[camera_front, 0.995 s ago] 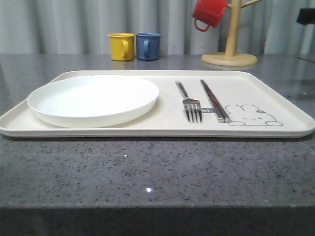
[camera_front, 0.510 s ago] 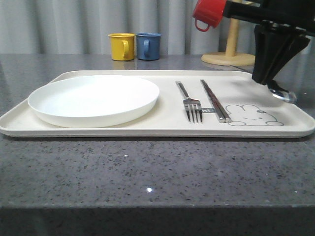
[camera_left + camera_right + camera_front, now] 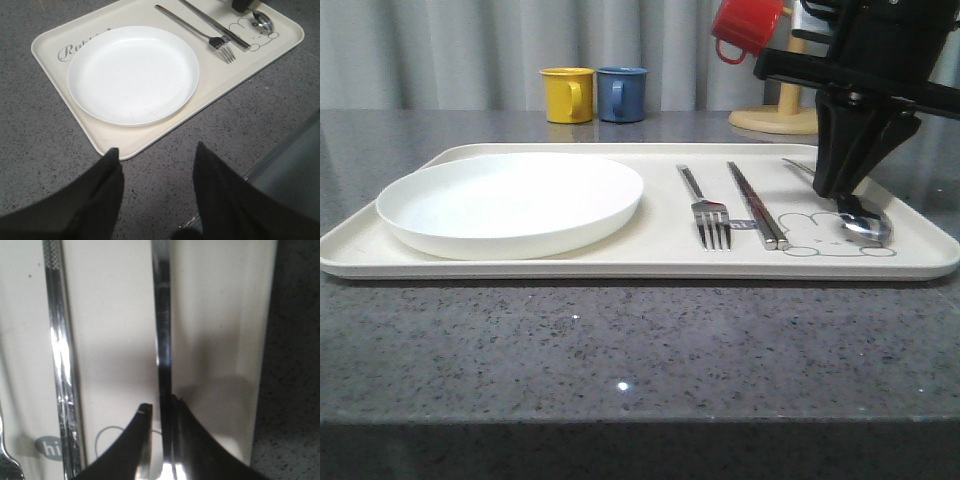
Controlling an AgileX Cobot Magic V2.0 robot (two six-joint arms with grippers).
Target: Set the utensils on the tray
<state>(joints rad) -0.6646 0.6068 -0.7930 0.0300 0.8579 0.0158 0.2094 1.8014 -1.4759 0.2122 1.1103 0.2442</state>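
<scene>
The cream tray (image 3: 620, 262) (image 3: 55, 40) (image 3: 215, 315) carries the fork (image 3: 712, 215) (image 3: 200, 32) and the pair of chopsticks (image 3: 755, 205) (image 3: 215, 22) (image 3: 60, 365) side by side. To their right the spoon (image 3: 865, 222) (image 3: 263, 21) (image 3: 162, 340) lies on the bunny drawing. My right gripper (image 3: 832, 190) (image 3: 160, 405) stands down over the spoon's handle, slightly open: one finger touches the handle and a thin gap shows at the other. My left gripper (image 3: 157, 150) hovers open and empty over the counter near the tray's front corner.
A round white plate (image 3: 510, 200) (image 3: 132, 75) takes up the tray's left half. Behind the tray stand a yellow mug (image 3: 567, 94) and a blue mug (image 3: 621, 94). A wooden mug tree (image 3: 786, 110) at the back right holds a red mug (image 3: 747, 25).
My right arm came in from the right with the spoon, moved left and lowered. The spoon, held tilted above the tray's right edge before, now lies on the tray.
</scene>
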